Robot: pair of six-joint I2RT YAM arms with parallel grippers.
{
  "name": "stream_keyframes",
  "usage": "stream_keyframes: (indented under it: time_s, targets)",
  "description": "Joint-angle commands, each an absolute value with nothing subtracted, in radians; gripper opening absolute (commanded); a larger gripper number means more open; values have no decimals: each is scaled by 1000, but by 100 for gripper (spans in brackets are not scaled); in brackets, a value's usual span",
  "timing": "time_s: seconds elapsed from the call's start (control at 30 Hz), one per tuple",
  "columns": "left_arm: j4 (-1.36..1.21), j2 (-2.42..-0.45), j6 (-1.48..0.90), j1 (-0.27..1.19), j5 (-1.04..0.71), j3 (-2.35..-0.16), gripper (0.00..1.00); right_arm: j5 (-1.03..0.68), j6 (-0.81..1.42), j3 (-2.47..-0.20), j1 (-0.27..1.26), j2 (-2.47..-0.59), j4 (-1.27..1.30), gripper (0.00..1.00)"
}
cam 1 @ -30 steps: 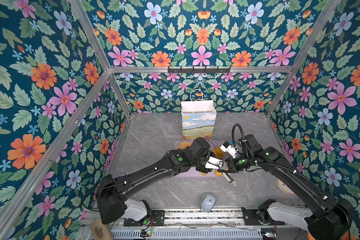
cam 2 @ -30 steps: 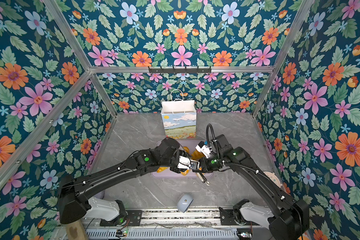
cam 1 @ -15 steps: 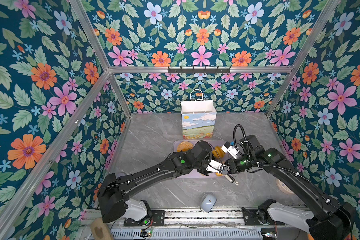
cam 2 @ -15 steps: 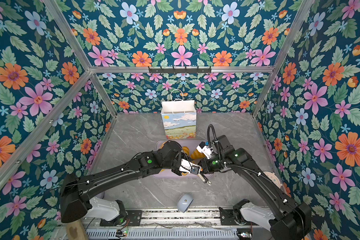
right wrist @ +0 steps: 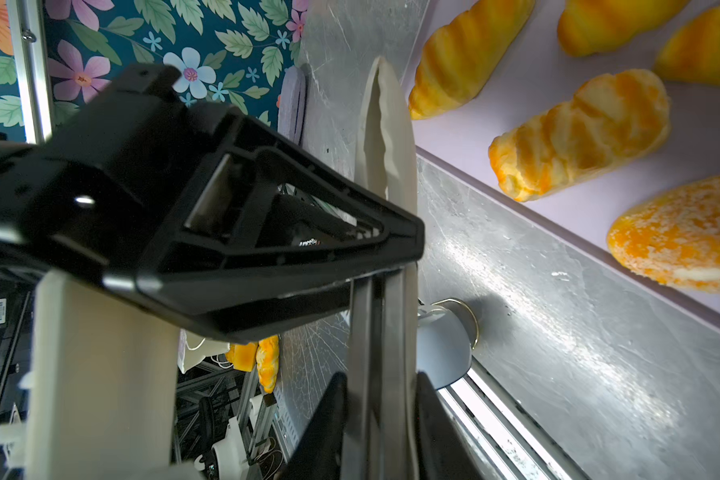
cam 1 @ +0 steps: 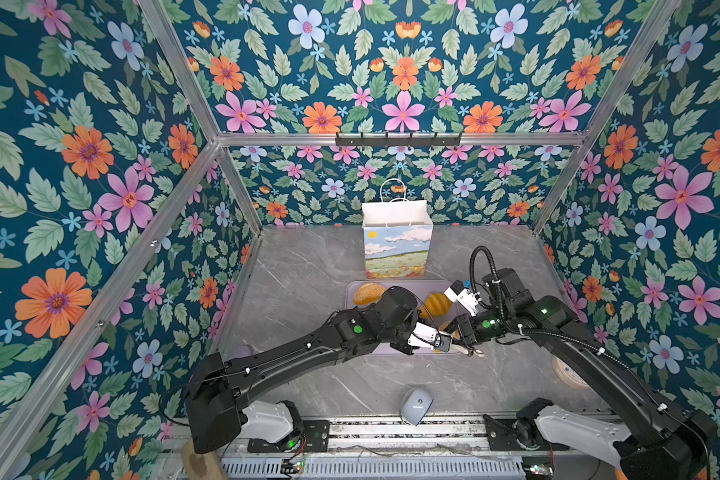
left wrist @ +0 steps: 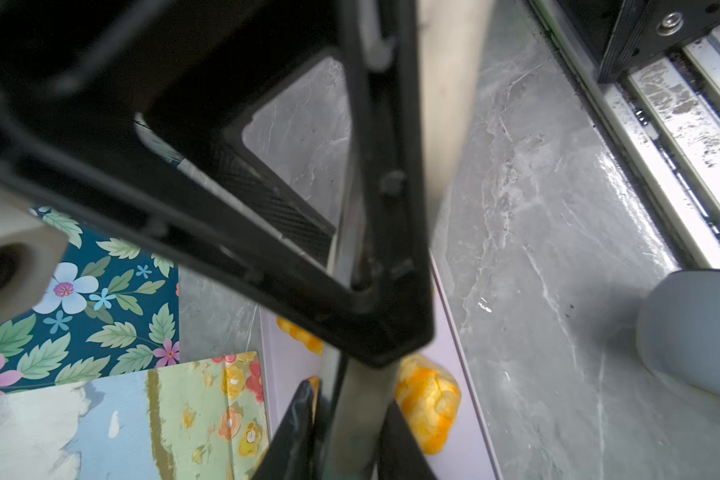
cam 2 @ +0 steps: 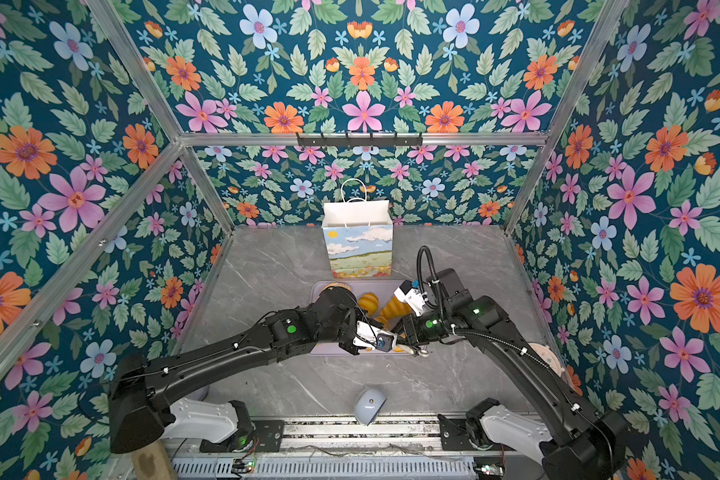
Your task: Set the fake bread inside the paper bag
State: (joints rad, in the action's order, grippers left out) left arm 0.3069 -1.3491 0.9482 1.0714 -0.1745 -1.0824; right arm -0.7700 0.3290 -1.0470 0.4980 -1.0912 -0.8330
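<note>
Metal tongs with cream tips (right wrist: 385, 124) hang between both arms over the front edge of the lilac tray (cam 1: 352, 291); their ring end (cam 1: 476, 353) sticks out to the front. My left gripper (left wrist: 356, 428) is shut on the tongs' grey bar. My right gripper (right wrist: 377, 415) has its jaws against the tongs' two metal strips. Fake bread lies on the tray: a seeded bun (cam 1: 368, 293), a croissant (cam 1: 435, 305) and a ridged roll (right wrist: 578, 133). The paper bag (cam 1: 395, 245) stands upright and open just behind the tray.
A grey computer mouse (cam 1: 416, 405) lies near the front rail. At the right wall sits a round pale disc (cam 1: 568, 372), and a lilac object (cam 1: 242, 351) at the left wall. Flowered walls close in three sides.
My left gripper has closed onto the tongs and shifted slightly toward the front right. The right gripper has stayed on the tongs and eased very slightly.
</note>
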Motion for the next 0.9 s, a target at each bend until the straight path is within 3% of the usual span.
stream_keyframes:
  time_s: [0.0, 0.87]
  targets:
    - [220, -1338, 879, 1069, -136, -1075, 22, -847, 278, -1059, 501, -1089, -841, 28]
    - [253, -1316, 838, 1066, -79, -1083, 15, -865, 259, -1040, 502, -1025, -854, 37]
